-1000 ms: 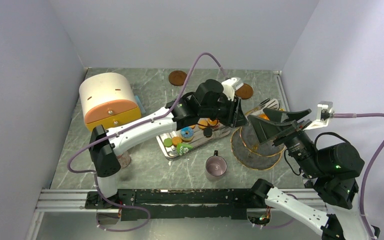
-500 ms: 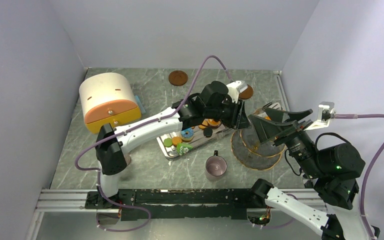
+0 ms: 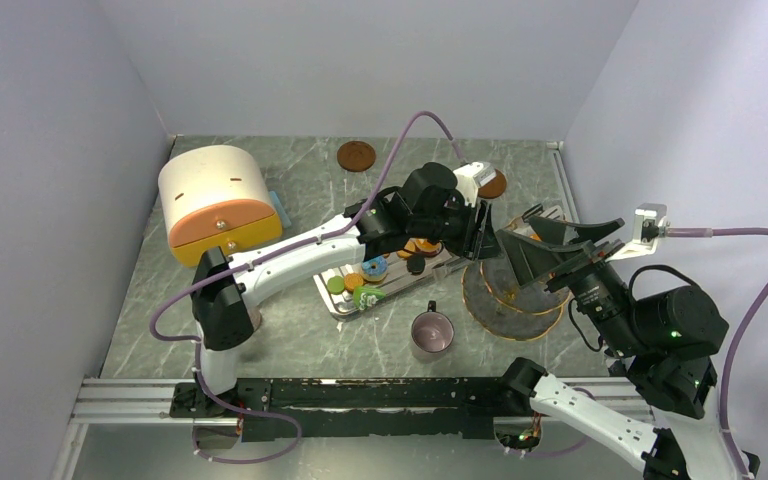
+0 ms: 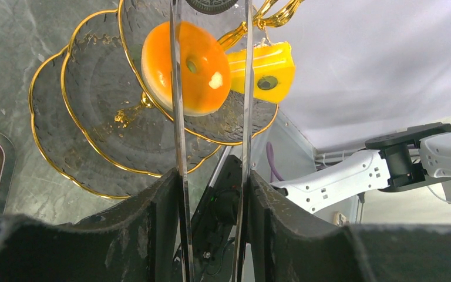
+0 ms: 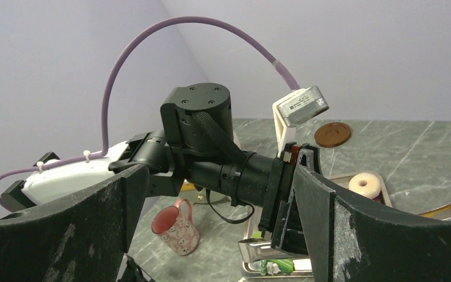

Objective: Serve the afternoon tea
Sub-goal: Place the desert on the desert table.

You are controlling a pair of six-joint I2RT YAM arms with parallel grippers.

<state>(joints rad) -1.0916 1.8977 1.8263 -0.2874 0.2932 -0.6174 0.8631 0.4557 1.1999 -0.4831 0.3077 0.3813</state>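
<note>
My left gripper (image 3: 480, 233) is shut on metal tongs (image 4: 176, 117); it also shows in the left wrist view (image 4: 211, 176). The tong blades reach over the top tier of a gold-rimmed glass stand (image 4: 64, 170). An orange ring treat (image 4: 202, 70) and a yellow wedge (image 4: 267, 70) lie there. I cannot tell whether the blades pinch the treat. My right gripper (image 3: 550, 248) is open and empty over the stand (image 3: 505, 305). The pinkish mug (image 3: 431, 332) stands in front of the steel tray (image 3: 332, 302). Blue (image 3: 373, 267), green (image 3: 335, 285), orange (image 3: 354, 282) and black (image 3: 416, 265) treats lie on the tray, and a cream ring (image 5: 364, 184).
A cream and orange bread box (image 3: 215, 200) stands at the left. Two brown coasters (image 3: 356, 155) (image 3: 491, 183) lie at the back. A green and white wrapped sweet (image 3: 368, 297) lies on the tray's front. The mug also shows in the right wrist view (image 5: 177, 228). Walls close three sides.
My left arm has moved slightly right, keeping the tongs over the stand, and has stayed there for the last half second. The right arm has barely moved.
</note>
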